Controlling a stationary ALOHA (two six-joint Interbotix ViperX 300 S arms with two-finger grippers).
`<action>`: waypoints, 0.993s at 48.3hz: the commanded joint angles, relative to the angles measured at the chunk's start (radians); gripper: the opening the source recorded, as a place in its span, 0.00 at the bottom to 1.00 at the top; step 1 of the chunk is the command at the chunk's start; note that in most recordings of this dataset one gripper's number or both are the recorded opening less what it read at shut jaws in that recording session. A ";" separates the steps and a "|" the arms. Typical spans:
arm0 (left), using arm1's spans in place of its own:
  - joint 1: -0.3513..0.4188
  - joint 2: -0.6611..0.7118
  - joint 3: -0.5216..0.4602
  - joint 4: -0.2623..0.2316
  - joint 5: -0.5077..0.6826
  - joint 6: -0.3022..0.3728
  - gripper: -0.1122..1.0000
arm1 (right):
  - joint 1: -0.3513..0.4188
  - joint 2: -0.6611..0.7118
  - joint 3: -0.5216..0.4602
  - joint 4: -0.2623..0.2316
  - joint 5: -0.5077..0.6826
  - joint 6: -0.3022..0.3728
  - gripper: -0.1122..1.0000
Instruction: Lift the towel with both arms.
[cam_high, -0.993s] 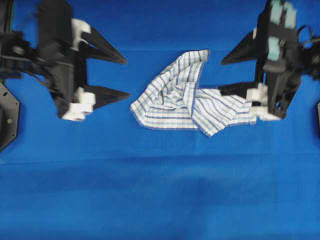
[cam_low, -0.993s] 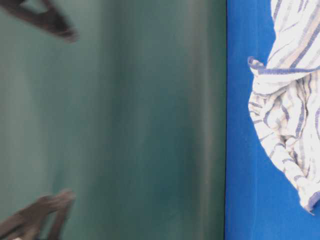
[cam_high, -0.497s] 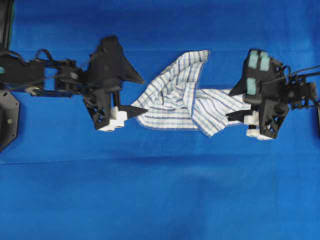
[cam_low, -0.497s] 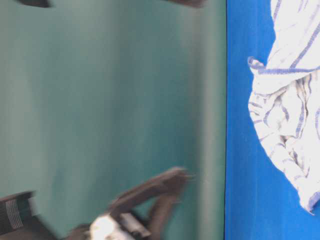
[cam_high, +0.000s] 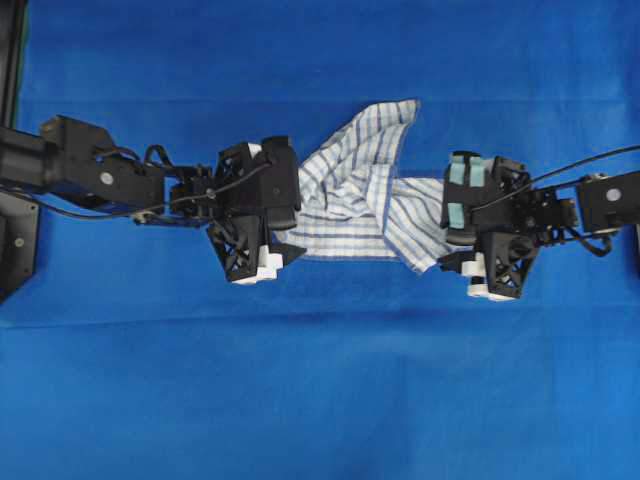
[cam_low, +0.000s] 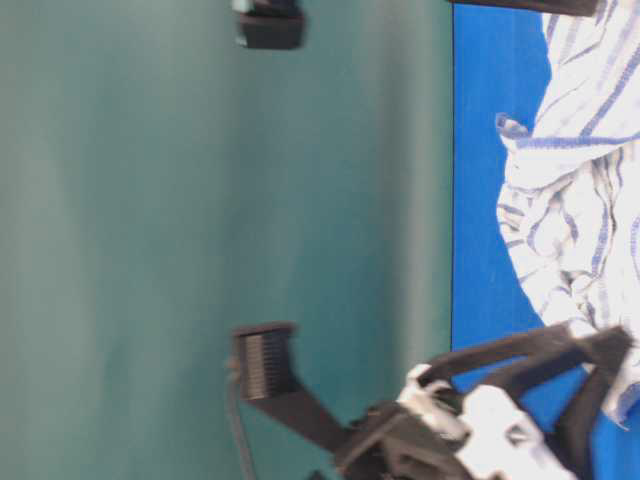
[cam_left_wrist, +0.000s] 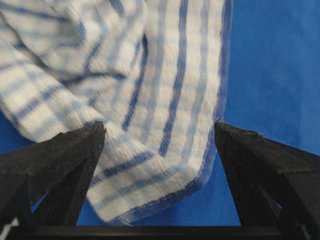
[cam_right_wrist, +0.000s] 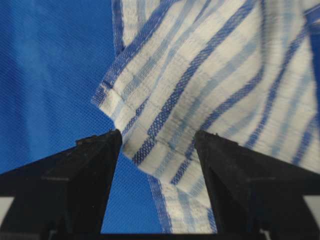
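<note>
The towel (cam_high: 355, 200) lies crumpled mid-tabletop (cam_high: 320, 400), soft and light, I reckon. My left pincer (cam_left_wrist: 160, 145) and right pincer (cam_right_wrist: 157, 150) gape astride opposite ends; I'd pinch those bunched edges.

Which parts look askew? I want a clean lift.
Only the towel: it lies crumpled and folded over itself on the blue sheet. The left gripper and right gripper straddle its ends, open.

Left tool (cam_left_wrist: 160, 135) and right tool (cam_right_wrist: 157, 140) both spread apart.
</note>
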 joint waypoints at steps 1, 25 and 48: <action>-0.006 0.015 -0.008 0.002 -0.023 0.000 0.92 | 0.003 0.023 -0.008 0.002 -0.026 0.002 0.67; -0.006 0.051 -0.005 0.002 0.012 0.002 0.50 | -0.020 0.066 -0.006 -0.006 -0.037 -0.003 0.59; 0.014 -0.064 -0.011 0.000 0.153 -0.008 0.14 | -0.025 0.003 -0.028 0.003 -0.012 0.002 0.15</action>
